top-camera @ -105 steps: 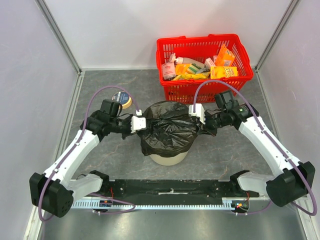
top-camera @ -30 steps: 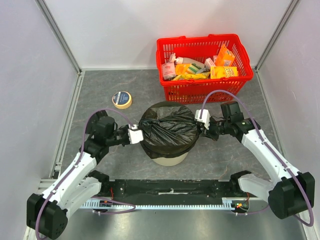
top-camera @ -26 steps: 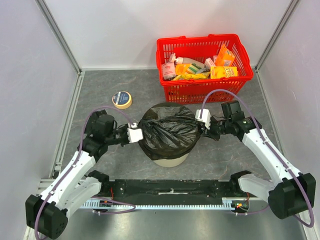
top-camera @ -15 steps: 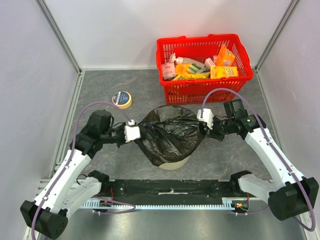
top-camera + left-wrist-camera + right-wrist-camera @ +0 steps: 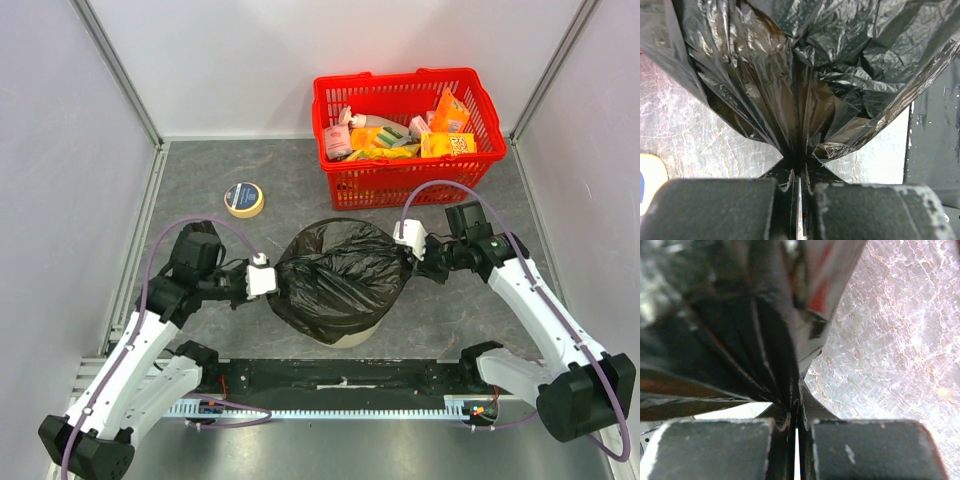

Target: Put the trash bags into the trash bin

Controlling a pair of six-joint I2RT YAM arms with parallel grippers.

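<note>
Presently in hand: seating the trash bag (image 5: 338,280) in the trash bin (image 5: 345,336) — judged part-way, not finished.
Bag position: bunched over the bin's mouth and stretched between both grippers; only the bin's near wall shows beneath it. How deep the film sits inside cannot be told.
Left gripper (image 5: 268,283): jaws pressed together, pinching a gathered fold of black film at the bag's left edge. The left wrist view shows pleats fanning out from the pinch.
Right gripper (image 5: 408,250): jaws likewise pressed together, pinching the bag's right edge.
Next move, as judged: open both grippers and let go of the pinched edges, leaving the film over the bin — an uneven pull could drag the light bin sideways or tip it.
Surroundings: red basket (image 5: 400,178) just behind the bin; tape roll (image 5: 243,199) to the left, well apart.
</note>
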